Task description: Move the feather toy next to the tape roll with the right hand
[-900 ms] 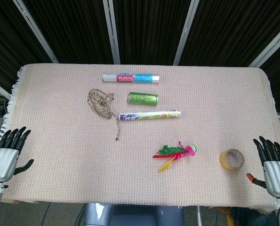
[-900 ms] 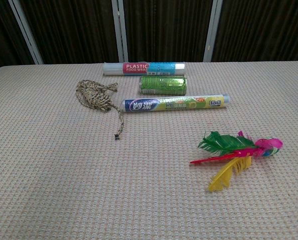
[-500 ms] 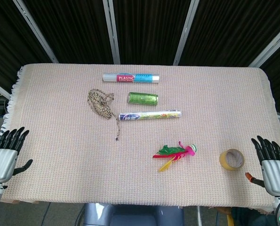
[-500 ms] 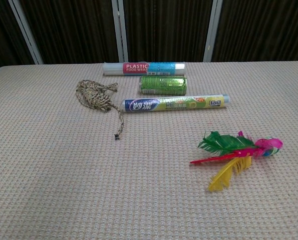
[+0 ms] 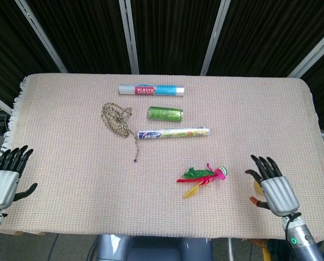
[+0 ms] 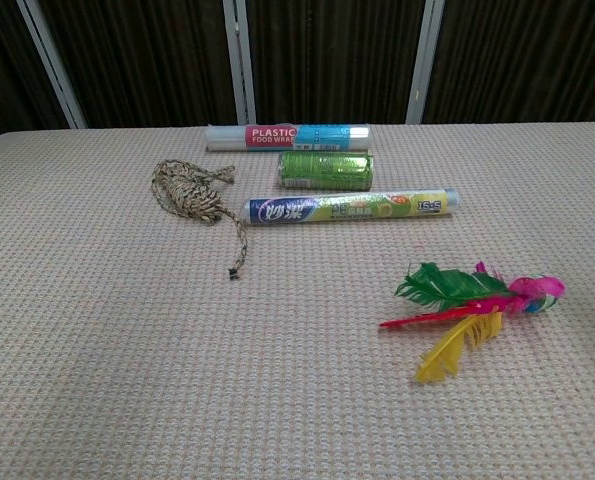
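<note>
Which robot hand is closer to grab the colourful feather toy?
The right robot hand. It hovers open just beside the pink, green and yellow feather toy, while the left robot hand sits far off at the opposite table edge.

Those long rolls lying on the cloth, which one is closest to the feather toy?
The blue and yellow-green roll, the nearest of the row to the robot. It lies just behind the feather toy; the green can and the pink and blue PLASTIC FOOD WRAP roll lie farther back.

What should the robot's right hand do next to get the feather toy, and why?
Probably slide a little further left and lower toward the feather toy. The right hand is open and holds nothing, hovering over the tape roll, which it mostly hides. The toy lies apart from it, untouched on the table cloth.
</note>
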Available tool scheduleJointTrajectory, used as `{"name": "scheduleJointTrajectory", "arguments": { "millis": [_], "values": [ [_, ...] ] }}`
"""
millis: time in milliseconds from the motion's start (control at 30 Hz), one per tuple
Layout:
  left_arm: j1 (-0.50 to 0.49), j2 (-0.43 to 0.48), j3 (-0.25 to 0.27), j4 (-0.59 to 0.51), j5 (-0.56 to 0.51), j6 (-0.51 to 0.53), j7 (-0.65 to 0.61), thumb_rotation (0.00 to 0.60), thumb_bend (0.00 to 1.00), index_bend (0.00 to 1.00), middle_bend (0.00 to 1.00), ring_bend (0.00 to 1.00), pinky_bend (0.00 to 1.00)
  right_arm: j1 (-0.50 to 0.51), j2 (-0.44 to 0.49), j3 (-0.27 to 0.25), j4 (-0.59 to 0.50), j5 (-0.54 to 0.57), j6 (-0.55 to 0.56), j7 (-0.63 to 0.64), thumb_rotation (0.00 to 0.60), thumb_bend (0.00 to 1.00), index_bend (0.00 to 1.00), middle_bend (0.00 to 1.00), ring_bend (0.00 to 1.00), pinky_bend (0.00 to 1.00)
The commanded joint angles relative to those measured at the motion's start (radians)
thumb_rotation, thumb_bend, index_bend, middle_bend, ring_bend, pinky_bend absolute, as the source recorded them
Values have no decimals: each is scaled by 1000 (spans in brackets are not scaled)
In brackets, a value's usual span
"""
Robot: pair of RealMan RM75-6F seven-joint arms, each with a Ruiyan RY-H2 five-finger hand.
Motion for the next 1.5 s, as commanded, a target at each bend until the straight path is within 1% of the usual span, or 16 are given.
{"name": "scheduleJointTrajectory", "arguments": {
  "millis": [33,167,500,567,667,867,1033,1200,1267,1333,1467,1500],
  "values": [
    [-6,-2,-4,-1,-12,-13,5,600,236,0,0,0,0,72,-59,2,21,-6,-94,-20,600,76,357,0,0,0],
    [-12,-6,-13,4,-34,-28,7,600,236,0,0,0,0,128,-97,15,31,23,-177,-61,600,78,360,0,0,0],
    [-20,-11,-29,15,-72,-50,9,600,235,0,0,0,0,203,-143,42,54,102,-284,-97,600,79,334,0,0,0],
    [-21,-11,-34,19,-82,-51,9,600,237,0,0,0,0,225,-155,50,64,122,-312,-107,600,79,320,0,0,0],
    [-27,-17,-42,27,-106,-68,14,600,237,0,0,0,0,270,-196,64,109,166,-375,-108,600,79,300,0,0,0],
    [-37,-23,-52,38,-135,-94,18,600,237,0,0,0,0,321,-243,68,153,209,-435,-118,600,79,289,0,0,0],
    [-42,-22,-55,45,-146,-106,8,600,236,0,0,0,0,343,-266,64,161,223,-448,-137,600,80,293,0,0,0],
    [-43,-20,-56,49,-150,-110,-1,600,236,0,0,0,0,351,-279,58,161,226,-440,-149,600,98,352,0,0,0],
    [-44,-18,-56,50,-151,-113,-7,600,237,0,0,0,0,352,-282,54,156,226,-432,-154,600,118,408,0,0,0],
    [-45,-16,-53,50,-148,-114,-14,600,236,0,0,0,0,354,-287,53,153,220,-416,-160,600,136,485,9,0,0],
    [-40,-13,-47,46,-135,-103,-17,600,236,0,0,0,0,351,-308,55,171,196,-363,-142,600,153,624,92,0,0],
    [-40,-13,-46,44,-134,-101,-16,600,236,0,0,0,0,349,-311,53,179,188,-350,-131,600,157,646,108,0,0]
  ]
}}
